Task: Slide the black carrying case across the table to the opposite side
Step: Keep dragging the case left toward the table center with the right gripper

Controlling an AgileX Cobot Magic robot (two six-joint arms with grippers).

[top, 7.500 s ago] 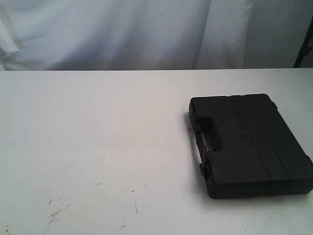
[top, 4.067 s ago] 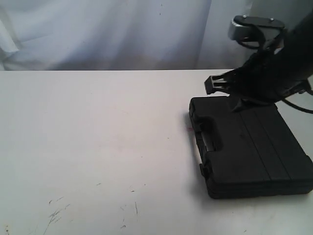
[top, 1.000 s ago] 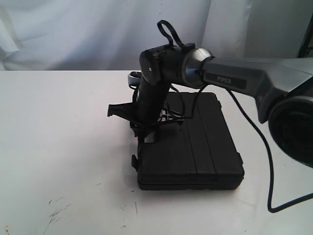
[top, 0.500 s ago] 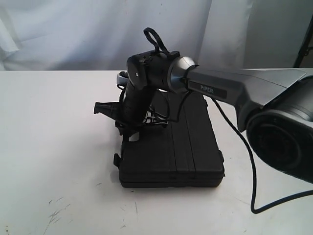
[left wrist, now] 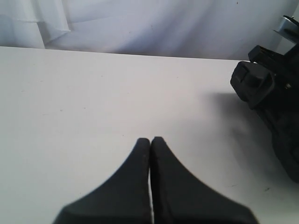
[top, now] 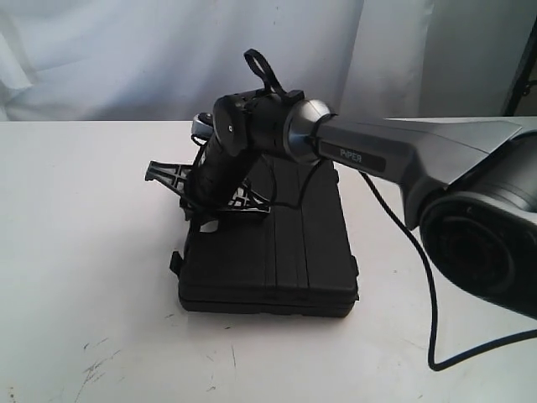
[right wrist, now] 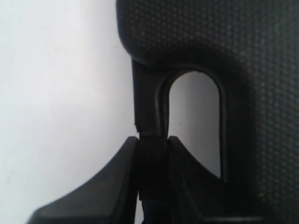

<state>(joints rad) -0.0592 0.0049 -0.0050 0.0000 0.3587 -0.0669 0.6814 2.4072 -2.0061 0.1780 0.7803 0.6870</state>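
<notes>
The black carrying case (top: 285, 252) lies flat on the white table (top: 84, 252), near its middle. My right gripper (top: 205, 220) reaches down at the case's left edge and is shut on its handle. The right wrist view shows the handle bar (right wrist: 148, 107) pinched between my right gripper (right wrist: 153, 140), with the dotted case body (right wrist: 261, 70) beside it. My left gripper (left wrist: 150, 140) is shut on nothing and hovers over bare table (left wrist: 70, 93). The left wrist view has the case (left wrist: 287, 154) at its edge. The left arm is outside the exterior view.
A white cloth backdrop (top: 126, 59) hangs behind the table. The right arm's cable (top: 436, 319) loops over the table right of the case. Dark scratches (top: 96, 365) mark the front left of the tabletop.
The right gripper has pulled the case leftward by its handle, from right of centre to about the middle. Several seconds ago the case lay untouched at the far right.
</notes>
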